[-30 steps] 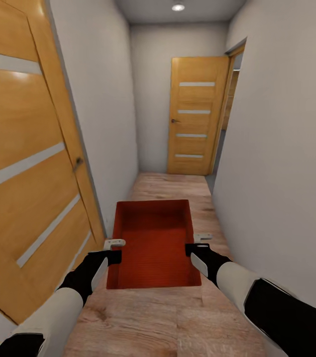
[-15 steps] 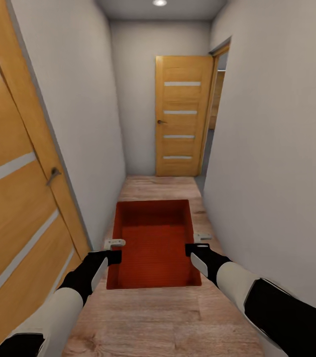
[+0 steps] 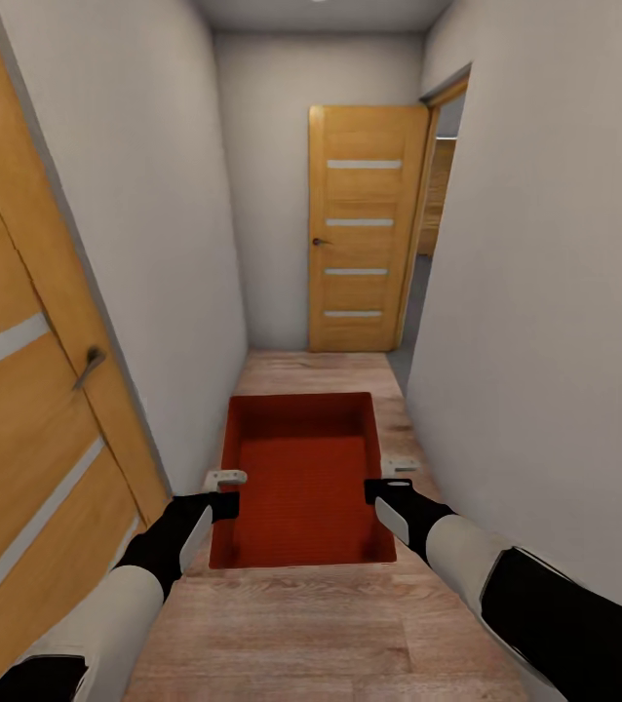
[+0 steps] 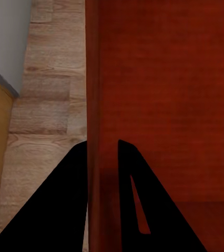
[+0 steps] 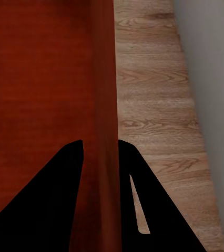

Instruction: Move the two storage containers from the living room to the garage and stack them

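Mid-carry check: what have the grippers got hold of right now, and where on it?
The storage container, held by both side walls: the left gripper straddles one wall, the right gripper the opposite one, a finger either side.

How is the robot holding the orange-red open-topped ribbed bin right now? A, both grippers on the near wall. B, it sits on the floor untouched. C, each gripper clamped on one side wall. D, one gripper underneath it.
C: the left gripper and the right gripper each straddle an opposite side wall of the orange-red open-topped ribbed bin, one finger inside and one outside, as both wrist views show.
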You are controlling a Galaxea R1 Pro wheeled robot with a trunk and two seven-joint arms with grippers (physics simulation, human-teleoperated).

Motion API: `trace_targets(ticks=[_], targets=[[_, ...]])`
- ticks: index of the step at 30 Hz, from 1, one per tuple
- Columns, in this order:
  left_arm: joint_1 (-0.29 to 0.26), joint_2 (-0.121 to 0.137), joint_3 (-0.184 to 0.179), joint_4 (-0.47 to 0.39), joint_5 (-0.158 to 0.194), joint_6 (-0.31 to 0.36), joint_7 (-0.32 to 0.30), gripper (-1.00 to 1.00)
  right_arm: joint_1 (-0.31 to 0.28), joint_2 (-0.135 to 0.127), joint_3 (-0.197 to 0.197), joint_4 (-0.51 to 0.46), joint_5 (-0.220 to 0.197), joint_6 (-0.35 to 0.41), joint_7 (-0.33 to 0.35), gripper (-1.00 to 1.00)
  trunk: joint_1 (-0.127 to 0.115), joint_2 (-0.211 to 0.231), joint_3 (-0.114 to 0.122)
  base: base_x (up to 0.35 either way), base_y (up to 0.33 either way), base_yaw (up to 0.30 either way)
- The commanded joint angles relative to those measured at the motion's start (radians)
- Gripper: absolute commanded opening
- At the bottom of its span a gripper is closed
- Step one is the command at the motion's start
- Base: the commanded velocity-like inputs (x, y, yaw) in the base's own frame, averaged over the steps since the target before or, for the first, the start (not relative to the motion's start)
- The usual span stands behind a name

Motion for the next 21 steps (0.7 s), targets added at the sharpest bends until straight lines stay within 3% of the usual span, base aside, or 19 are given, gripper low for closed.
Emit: trace_targets(ticks=[1,7,21], targets=[[0.000,0.002,-0.002,0.001,0.012,0.005,0.009,-1.00,-0.001,-0.014,-0.004,-0.006,0.007,-0.038,-0.004,-1.00,0.001,-0.002,-0.002,0.322,0.092,-0.123],[0.000,0.002,-0.002,0.001,0.013,0.005,0.009,-1.00,-0.001,-0.013,-0.004,-0.006,0.007,-0.038,-0.004,-1.00,0.001,-0.002,-0.003,0.322,0.092,-0.135],[0.000,0.002,-0.002,0.001,0.013,0.005,0.009,-1.00,-0.001,-0.014,-0.004,-0.006,0.007,-0.038,-0.004,-1.00,0.001,-0.002,-0.003,0.322,0.092,-0.005]])
